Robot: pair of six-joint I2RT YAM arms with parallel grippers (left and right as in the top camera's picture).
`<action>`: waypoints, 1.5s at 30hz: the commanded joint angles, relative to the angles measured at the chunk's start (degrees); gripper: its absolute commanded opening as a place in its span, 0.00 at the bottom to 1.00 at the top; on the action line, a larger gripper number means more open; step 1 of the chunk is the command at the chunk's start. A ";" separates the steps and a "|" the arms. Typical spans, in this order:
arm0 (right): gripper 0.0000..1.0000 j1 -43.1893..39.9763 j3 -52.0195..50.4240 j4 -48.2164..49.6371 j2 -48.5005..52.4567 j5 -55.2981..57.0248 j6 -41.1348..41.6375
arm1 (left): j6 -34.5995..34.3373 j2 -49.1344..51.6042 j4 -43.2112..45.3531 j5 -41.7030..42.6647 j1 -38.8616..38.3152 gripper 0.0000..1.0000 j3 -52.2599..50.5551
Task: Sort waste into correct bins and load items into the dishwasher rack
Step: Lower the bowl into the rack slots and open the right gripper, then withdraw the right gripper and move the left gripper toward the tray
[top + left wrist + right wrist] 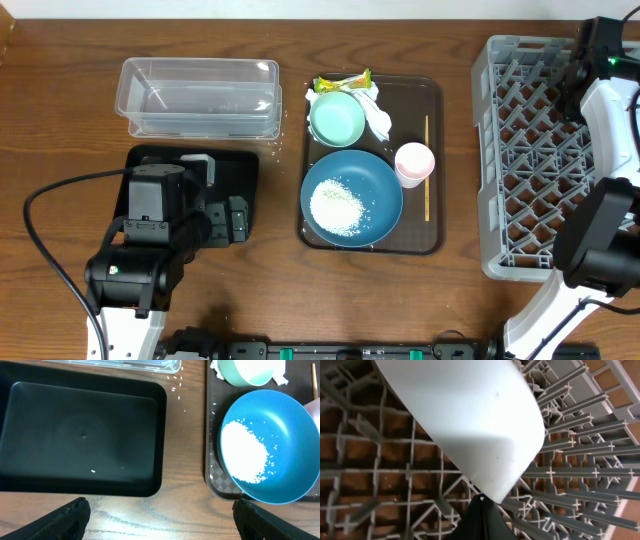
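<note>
Overhead: rice (337,208) in blue dish (383,180) (heaped)

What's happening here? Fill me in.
The right gripper is shut on what looks like a pale bowl, held over the rack. The left gripper hangs open above the black tray, holding nothing. The blue dish of rice sits on the brown tray with the green bowl, pink cup, tissues, wrapper and stick.

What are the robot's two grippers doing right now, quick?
Left gripper: open, holding nothing.
Right gripper: closed; whether it pinches the white shape above it cannot be told.
</note>
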 commanded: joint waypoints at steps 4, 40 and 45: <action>0.02 0.42 0.09 0.81 -3.96 1.68 0.70 | -0.52 -0.04 -0.11 0.07 -0.11 0.94 0.63; 0.27 17.81 0.09 -6.88 -4.09 -50.23 -15.39 | -0.52 -0.04 -0.79 0.07 -0.11 0.94 0.63; 0.28 22.64 0.09 -10.56 -4.09 -45.75 -11.39 | -0.52 -0.04 -0.79 0.07 -0.11 0.94 0.63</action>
